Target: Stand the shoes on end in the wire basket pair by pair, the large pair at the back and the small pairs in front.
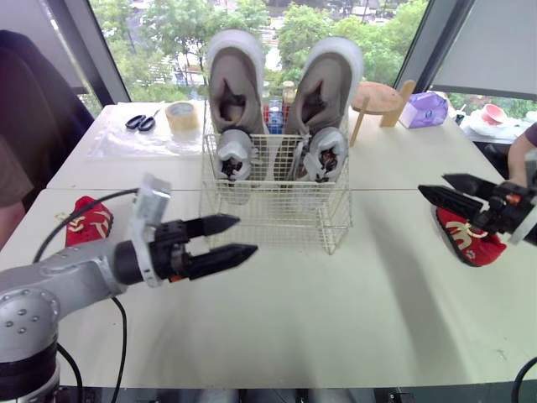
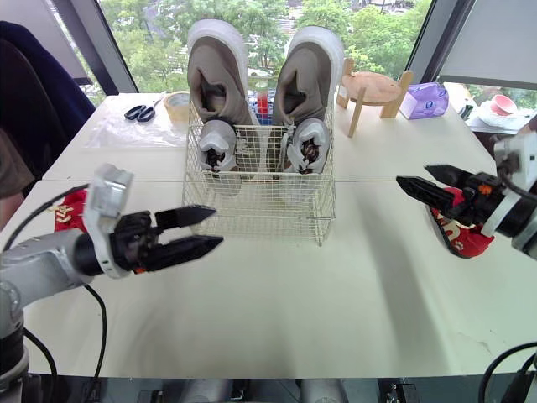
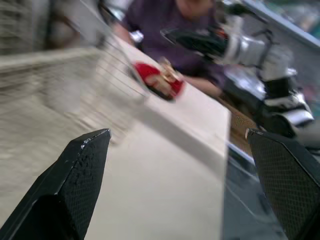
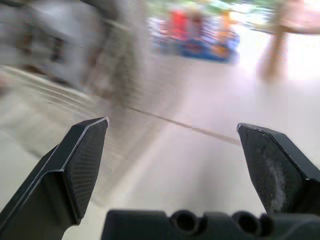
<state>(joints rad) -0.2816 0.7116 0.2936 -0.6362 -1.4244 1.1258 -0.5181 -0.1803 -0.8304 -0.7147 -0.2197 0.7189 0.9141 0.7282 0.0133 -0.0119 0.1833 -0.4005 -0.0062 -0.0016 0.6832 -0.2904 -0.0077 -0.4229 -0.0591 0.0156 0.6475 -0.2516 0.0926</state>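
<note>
A white wire basket [image 1: 277, 214] stands mid-table. Two large grey shoes [image 1: 236, 84] [image 1: 323, 88] stand on end at its back, and two small grey shoes [image 1: 233, 155] [image 1: 324, 155] stand in front of them. One small red shoe [image 1: 88, 220] lies on the table left of the basket, behind my left arm. Another red shoe [image 1: 466, 239] lies at the right, under my right gripper. My left gripper [image 1: 238, 239] hovers open in front of the basket's left side, holding nothing. My right gripper [image 1: 436, 188] is open and empty above the right red shoe.
At the back left lie scissors [image 1: 141, 122] and a tape roll [image 1: 182, 116] on a plastic sheet. A wooden stand [image 1: 377, 99] and a purple box [image 1: 424, 109] sit at the back right. A person sits at the right table edge [image 3: 165, 20].
</note>
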